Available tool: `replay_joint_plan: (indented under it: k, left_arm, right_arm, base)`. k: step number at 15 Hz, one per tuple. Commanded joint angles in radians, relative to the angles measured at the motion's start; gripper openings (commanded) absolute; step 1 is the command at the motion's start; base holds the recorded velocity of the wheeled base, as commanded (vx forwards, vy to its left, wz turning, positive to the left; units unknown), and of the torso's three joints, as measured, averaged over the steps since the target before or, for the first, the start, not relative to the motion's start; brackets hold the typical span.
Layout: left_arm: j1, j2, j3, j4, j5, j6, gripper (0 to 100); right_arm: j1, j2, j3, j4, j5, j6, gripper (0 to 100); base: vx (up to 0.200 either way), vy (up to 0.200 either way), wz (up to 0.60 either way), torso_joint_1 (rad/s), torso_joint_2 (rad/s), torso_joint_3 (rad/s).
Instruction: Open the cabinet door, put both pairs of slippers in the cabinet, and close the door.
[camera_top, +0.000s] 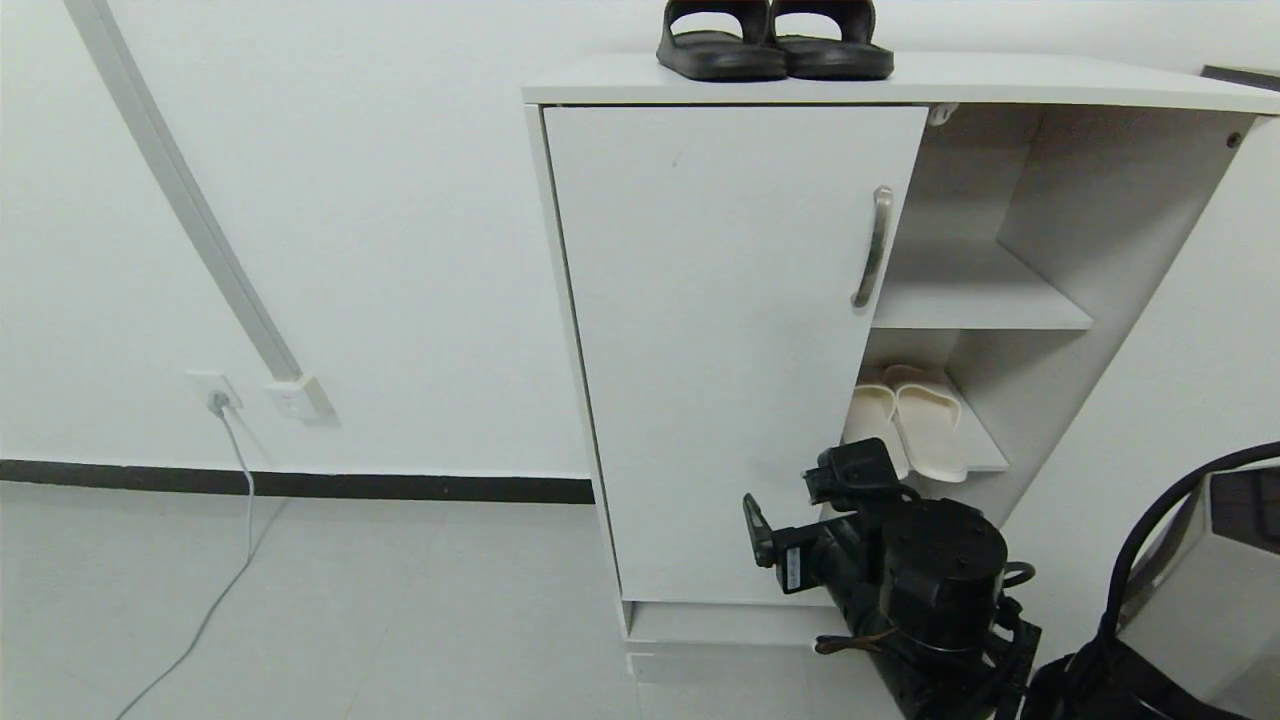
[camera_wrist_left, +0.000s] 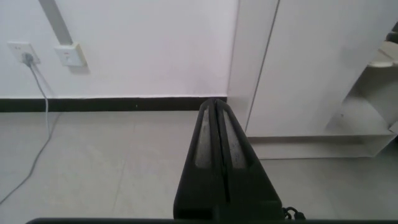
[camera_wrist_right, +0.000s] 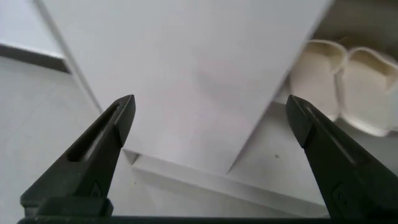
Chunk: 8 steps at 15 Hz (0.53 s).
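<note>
Judging from the head view, the second pair is not in hand: smooth cream slippers lie at the front edge of the lower shelf. Matte black slippers sit at the front edge of the cabinet top, calling for a high reach. The right claw gapes wide beside the flat door. Left wrist view: the left claw is pressed closed. Right wrist view: rounded slippers lie past the door edge.

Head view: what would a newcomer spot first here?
The black slippers on top of the cabinet stand out against all the white. Next come the white slippers on the lower shelf of its open right side, beside the closed left door. Low in front of that door, the right pincer is open and empty.
</note>
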Motion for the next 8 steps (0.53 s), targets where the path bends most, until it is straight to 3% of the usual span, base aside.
replay_joint_plan:
  k: [1, 8]
  left_arm:
    - [0.001, 0.001, 0.0, 0.0, 0.0, 0.001, 0]
    - [0.001, 0.001, 0.0, 0.0, 0.0, 0.001, 0]
  right_arm:
    - [-0.001, 0.0, 0.009, -0.013, 0.006, -0.001, 100]
    - [-0.004, 0.0, 0.044, -0.024, 0.062, -0.024, 100]
  base:
    - [0.0, 0.0, 0.0, 0.0, 0.0, 0.0]
    - [0.0, 0.0, 0.0, 0.0, 0.0, 0.0]
